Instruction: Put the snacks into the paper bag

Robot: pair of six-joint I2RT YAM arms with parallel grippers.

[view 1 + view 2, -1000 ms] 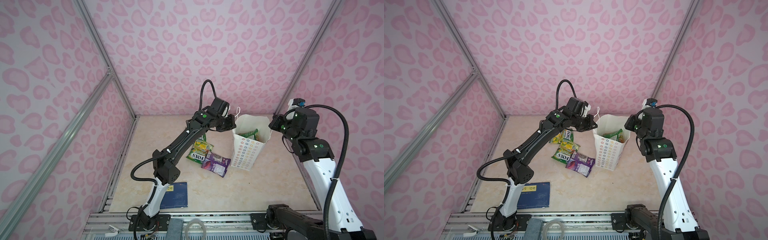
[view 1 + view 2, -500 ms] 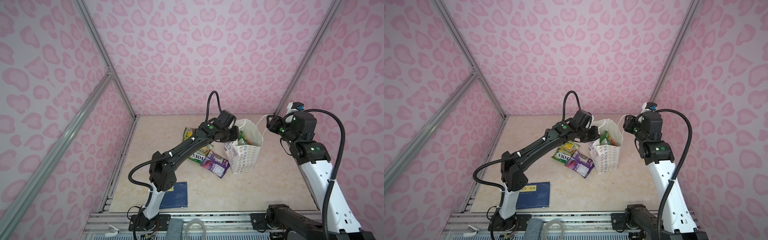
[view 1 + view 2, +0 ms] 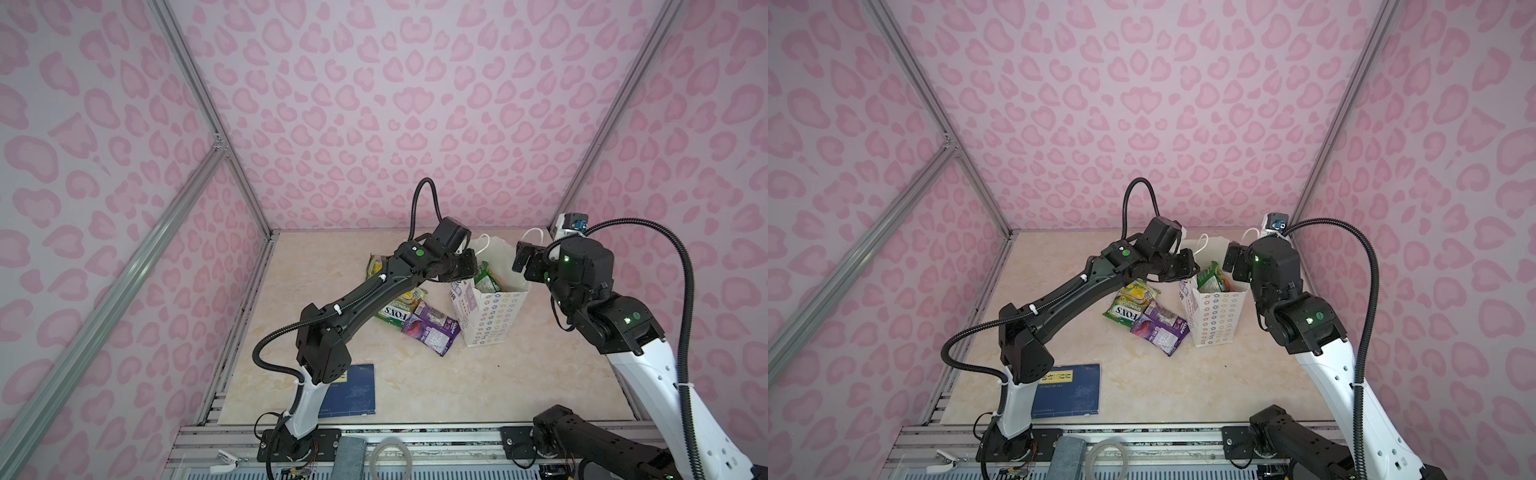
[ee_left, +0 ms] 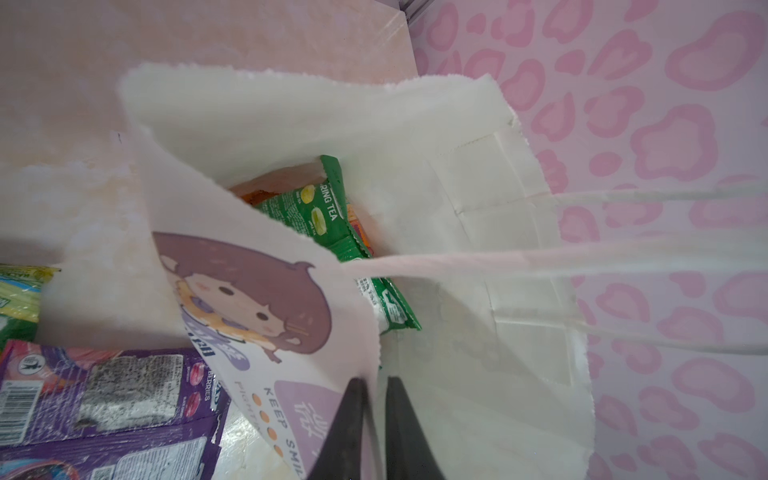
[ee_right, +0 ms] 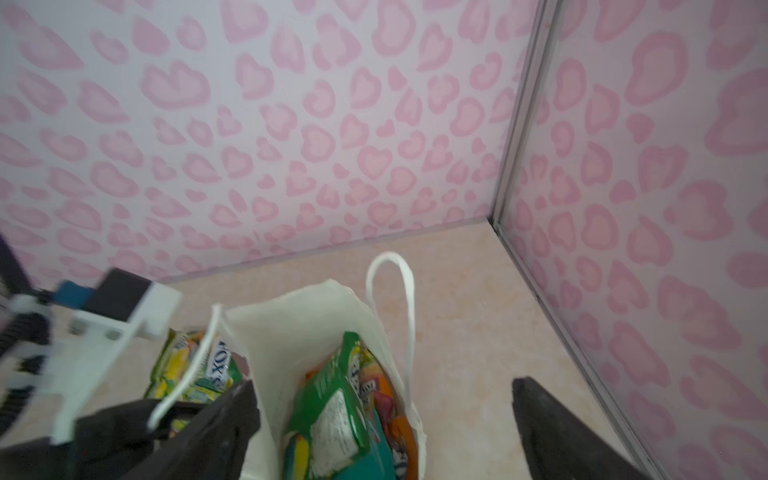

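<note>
Now, in a top view, snacks (image 3: 430, 332) lie beside the paper bag (image 3: 490, 320). Left wrist view: your left gripper (image 4: 374, 380) straddles its left wall, probably steadying the mouth; grip unclear. Right wrist view: your right gripper (image 5: 384, 384) gapes above it.

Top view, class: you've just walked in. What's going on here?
Two robot arms are packing snacks into a paper bag standing on the table. A green packet and others are already inside. The left gripper has its fingers close together either side of the bag's left wall; whether it pinches is unclear. The right gripper is open by the bag's rim. A purple packet and green-yellow packets lie on the table beside the bag.
</note>
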